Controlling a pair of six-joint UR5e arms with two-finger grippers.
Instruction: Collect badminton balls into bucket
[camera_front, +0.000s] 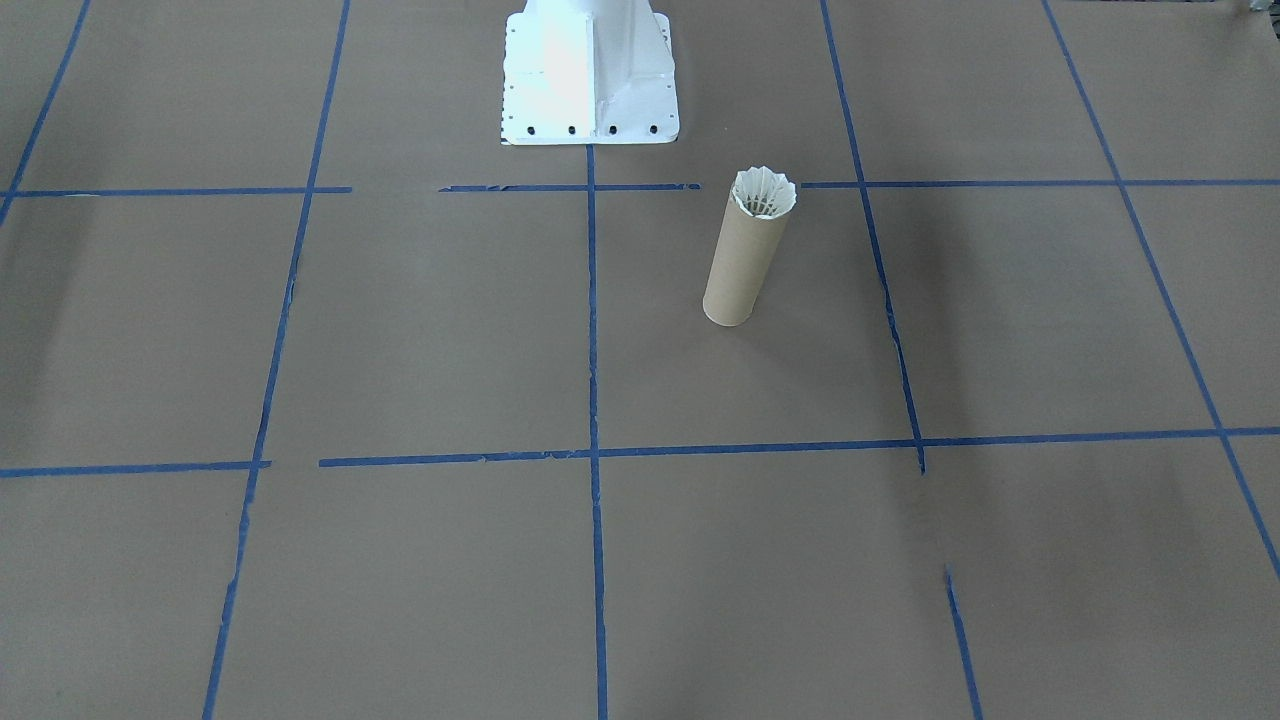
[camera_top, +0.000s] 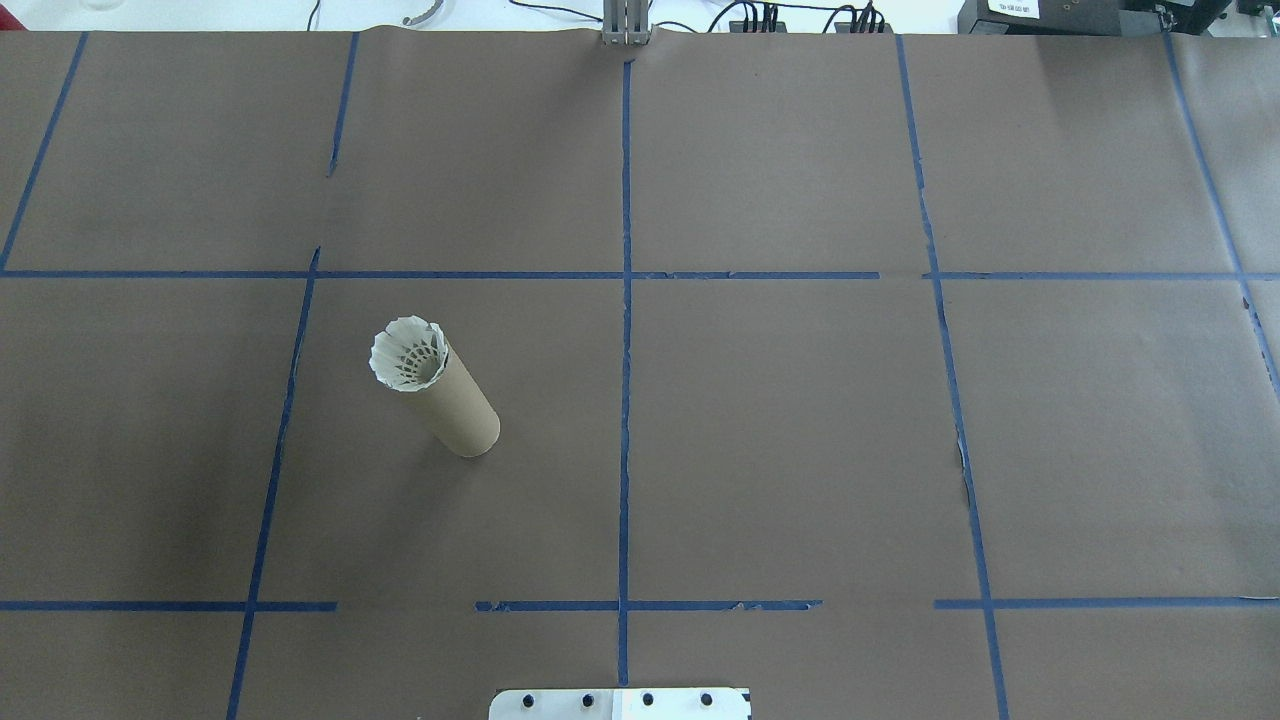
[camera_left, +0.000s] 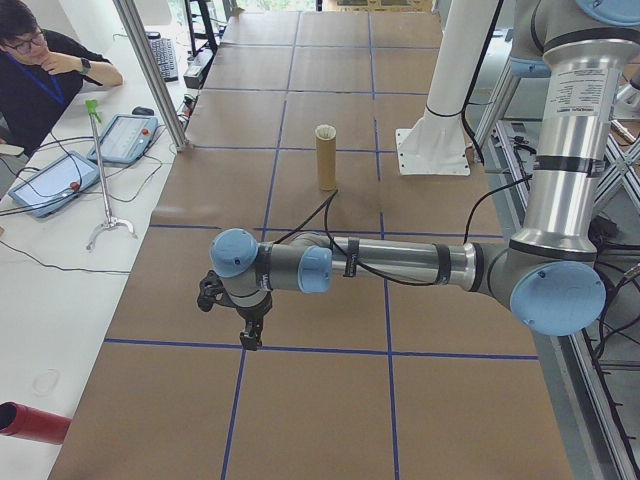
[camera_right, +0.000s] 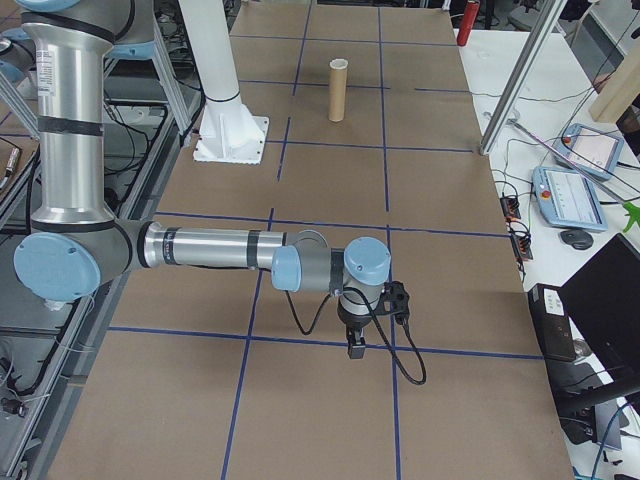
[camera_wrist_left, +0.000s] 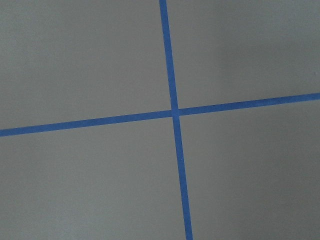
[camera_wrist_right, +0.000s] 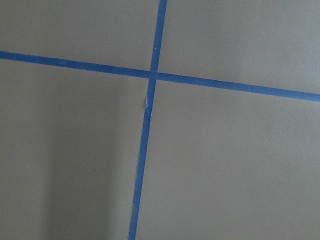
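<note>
Brown paper with blue tape lines covers the table (camera_top: 800, 420). On the robot's left half, away from every edge, the tube (camera_top: 459, 408) stands upright with the shuttlecock (camera_top: 408, 354) in its mouth — only the feather skirt shows above the rim. Both grippers, left (camera_left: 250, 338) and right (camera_right: 356, 347), hang over the table's 2 ends, well apart from the tube; I cannot tell whether their fingers are parted or closed.

Even, diffuse light is falling across the brown counter (camera_top: 800, 450), leaving only soft, wide shadows in the overhead and front-facing views. The white robot base (camera_front: 590, 70) is glaring to near blow-out. Both wrist views are looking slightly soft, with a dim patch darkening the right wrist view's lower left.
</note>
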